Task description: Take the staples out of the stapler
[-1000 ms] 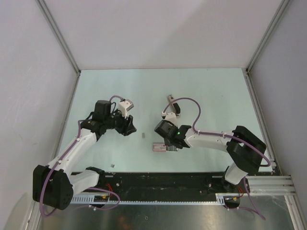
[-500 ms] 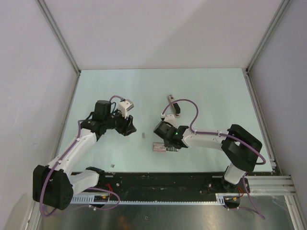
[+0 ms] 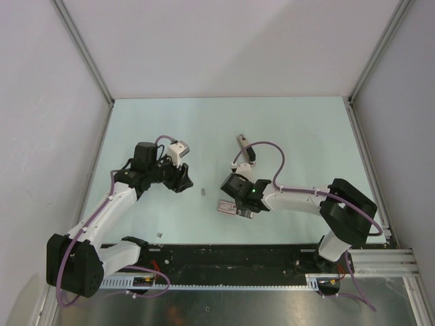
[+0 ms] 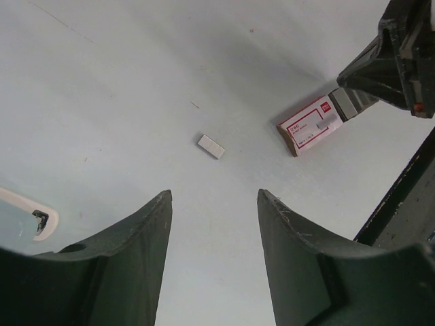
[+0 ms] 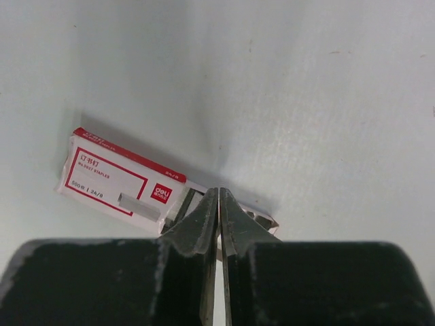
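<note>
The stapler lies on the pale green table beyond my right arm, partly behind its purple cable. A short silvery strip of staples lies loose on the table between the two arms. My left gripper hangs open and empty above the table, a little left of that strip. My right gripper is shut, its tips pressed together right over the pulled-out end of the red-and-white box. I see nothing between its fingers.
A tiny grey bit lies near the table's front edge by the black base rail. In the left wrist view the box lies just under the right gripper's black body. White walls enclose the table on three sides.
My right gripper has closed the last small gap and shifted slightly toward the near edge over the box. The left arm has not moved.
</note>
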`<state>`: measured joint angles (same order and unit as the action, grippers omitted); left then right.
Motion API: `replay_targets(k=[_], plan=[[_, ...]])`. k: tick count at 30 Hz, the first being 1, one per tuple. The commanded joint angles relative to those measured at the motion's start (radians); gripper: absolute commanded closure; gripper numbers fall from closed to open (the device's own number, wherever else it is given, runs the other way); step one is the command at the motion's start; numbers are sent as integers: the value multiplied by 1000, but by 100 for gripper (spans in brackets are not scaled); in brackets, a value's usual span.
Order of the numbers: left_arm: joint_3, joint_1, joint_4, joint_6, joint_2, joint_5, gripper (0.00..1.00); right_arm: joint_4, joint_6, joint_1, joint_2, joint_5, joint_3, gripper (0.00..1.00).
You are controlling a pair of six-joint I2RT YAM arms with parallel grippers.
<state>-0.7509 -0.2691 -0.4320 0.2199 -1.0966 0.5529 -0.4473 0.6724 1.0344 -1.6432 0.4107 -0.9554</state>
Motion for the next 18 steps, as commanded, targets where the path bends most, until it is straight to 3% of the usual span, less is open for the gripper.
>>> replay_targets(k=[1,18], plan=[[-10,-1,-7,70,17,21,42,-28,22,7,70,25,12,92],[-16,-1,-7,80,1,19,42,4,3,35,99,-36,18,94]])
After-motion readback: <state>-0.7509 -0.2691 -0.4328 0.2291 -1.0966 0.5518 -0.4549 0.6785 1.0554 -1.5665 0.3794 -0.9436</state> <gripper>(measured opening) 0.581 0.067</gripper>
